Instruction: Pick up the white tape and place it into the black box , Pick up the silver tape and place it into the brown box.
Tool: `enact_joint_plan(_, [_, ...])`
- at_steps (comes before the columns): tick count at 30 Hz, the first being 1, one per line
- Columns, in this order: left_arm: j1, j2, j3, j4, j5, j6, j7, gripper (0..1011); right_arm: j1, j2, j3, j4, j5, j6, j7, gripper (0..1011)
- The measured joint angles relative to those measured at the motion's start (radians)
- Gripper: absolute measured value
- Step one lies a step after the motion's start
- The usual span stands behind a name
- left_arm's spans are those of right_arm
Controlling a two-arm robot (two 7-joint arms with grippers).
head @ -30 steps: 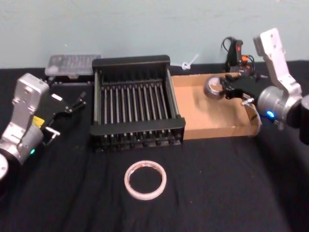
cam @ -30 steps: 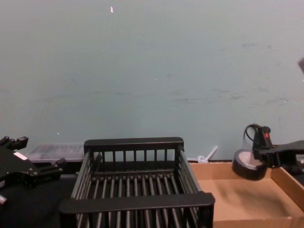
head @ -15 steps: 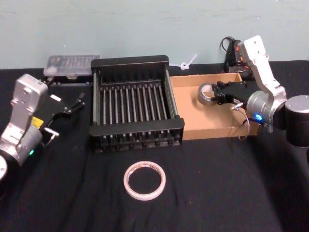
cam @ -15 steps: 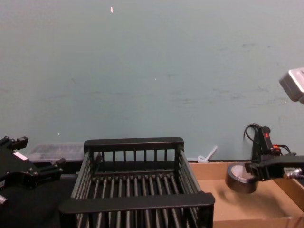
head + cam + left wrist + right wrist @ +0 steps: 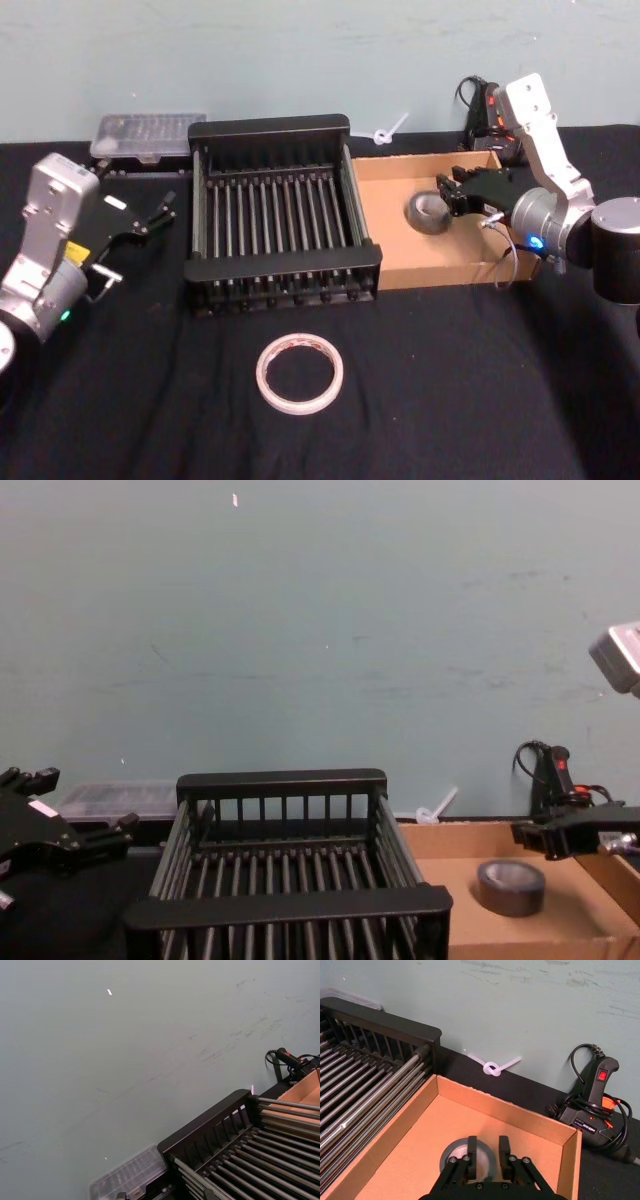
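Silver tape (image 5: 430, 211) lies in the brown box (image 5: 400, 255), right gripper (image 5: 452, 193) open at its two o'clock (left gripper (image 5: 160, 212) parked, fingers spread), white tape (image 5: 300, 372) waiting at six o'clock of the black box (image 5: 280, 215).

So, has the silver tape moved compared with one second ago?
Yes. The silver tape has dropped from the right gripper, which is now open, and lies on the floor of the brown box, below its earlier height.
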Motion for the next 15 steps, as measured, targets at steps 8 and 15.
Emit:
enact_joint_plan(8, [0.000, 0.000, 0.000, 0.000, 0.000, 0.000, 0.000, 1001, -0.001, 0.001, 0.000, -0.002, 0.002, 0.000, 0.000, 473])
enact_joint_plan(15, [0.000, 0.000, 0.000, 0.000, 0.000, 0.000, 0.000, 1001, -0.001, 0.001, 0.000, -0.002, 0.003, 0.000, 0.000, 708])
